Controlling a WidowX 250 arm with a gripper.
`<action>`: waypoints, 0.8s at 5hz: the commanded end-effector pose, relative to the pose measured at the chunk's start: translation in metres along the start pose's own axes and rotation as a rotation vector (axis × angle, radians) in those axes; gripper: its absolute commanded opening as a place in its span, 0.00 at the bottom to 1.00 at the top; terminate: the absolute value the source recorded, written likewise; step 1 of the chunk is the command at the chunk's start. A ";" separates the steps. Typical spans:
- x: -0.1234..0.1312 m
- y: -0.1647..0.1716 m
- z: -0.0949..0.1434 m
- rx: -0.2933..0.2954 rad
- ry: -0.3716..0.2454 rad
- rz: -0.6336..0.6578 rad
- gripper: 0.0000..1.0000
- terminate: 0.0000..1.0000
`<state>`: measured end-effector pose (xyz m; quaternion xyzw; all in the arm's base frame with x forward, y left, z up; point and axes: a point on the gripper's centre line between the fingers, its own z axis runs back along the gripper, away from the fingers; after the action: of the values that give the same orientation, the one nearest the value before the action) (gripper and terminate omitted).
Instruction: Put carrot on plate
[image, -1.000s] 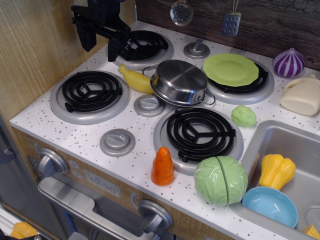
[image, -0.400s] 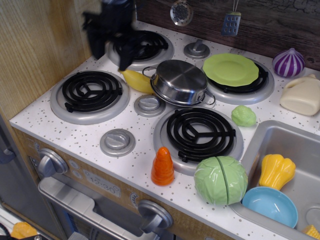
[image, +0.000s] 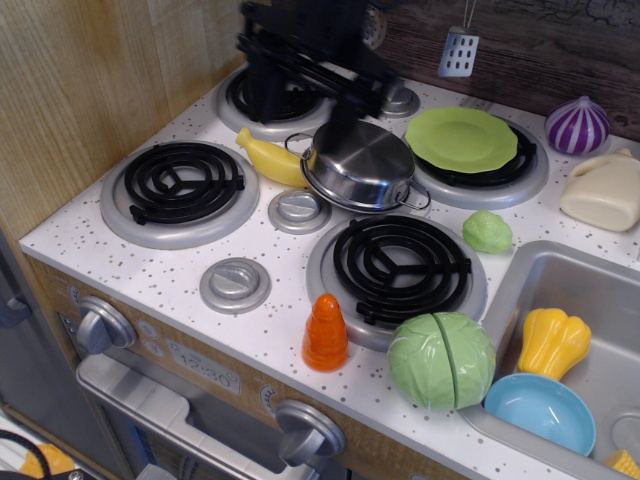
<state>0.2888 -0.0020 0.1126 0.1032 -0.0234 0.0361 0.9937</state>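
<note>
The orange ridged carrot (image: 326, 333) stands upright near the stove's front edge, left of the front right burner. The lime-green plate (image: 461, 139) lies on the back right burner. My black gripper (image: 303, 98) hovers over the back left burner, just behind the steel pan, far from the carrot. It looks motion-blurred, with its fingers (image: 261, 97) spread apart and nothing between them.
A steel pan (image: 360, 163) sits between the burners beside a yellow banana-like toy (image: 270, 158). A green cabbage (image: 441, 360) is right of the carrot, with a small green vegetable (image: 487, 231) further back. The sink (image: 585, 290) holds a yellow squash (image: 552, 342) and a blue bowl (image: 540, 412).
My gripper has moved right from the back left corner to above the back left burner, closer to the pan. The carrot and plate have not moved.
</note>
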 end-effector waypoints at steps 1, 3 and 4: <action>-0.026 -0.037 -0.002 -0.069 -0.067 0.060 1.00 0.00; -0.053 -0.037 -0.007 -0.087 -0.040 0.103 1.00 0.00; -0.058 -0.044 -0.017 -0.099 -0.061 0.111 1.00 0.00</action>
<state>0.2317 -0.0452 0.0701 0.0578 -0.0483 0.0790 0.9940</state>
